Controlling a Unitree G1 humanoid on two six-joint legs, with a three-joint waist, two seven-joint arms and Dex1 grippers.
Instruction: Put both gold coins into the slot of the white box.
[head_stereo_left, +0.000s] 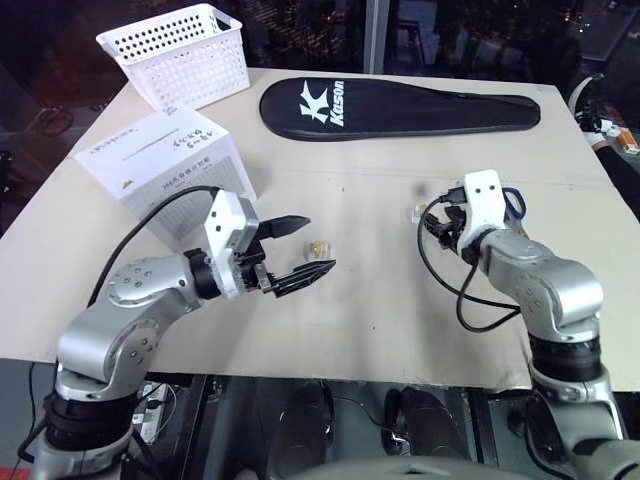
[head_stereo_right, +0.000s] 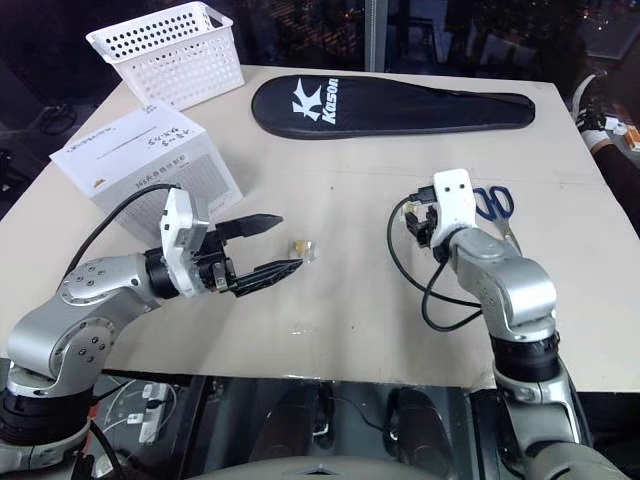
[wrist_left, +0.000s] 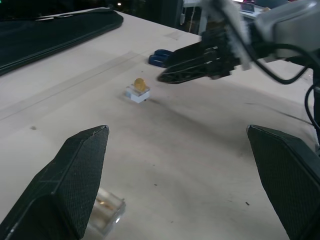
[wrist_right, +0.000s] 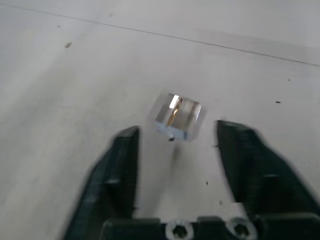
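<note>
The white box stands at the table's left, with its thin dark slot in the lettered top face. One gold coin sits in a small clear holder on the table, just past the fingertips of my left gripper, which is open and level. The other gold coin rests in its own clear holder just ahead of my right gripper, which is open and tilted down over it. In the left wrist view that coin lies just left of the right gripper's fingertips.
A white perforated basket stands at the back left and a black racket bag lies across the back. Blue-handled scissors lie just right of my right gripper. A black cable loops beside the right arm.
</note>
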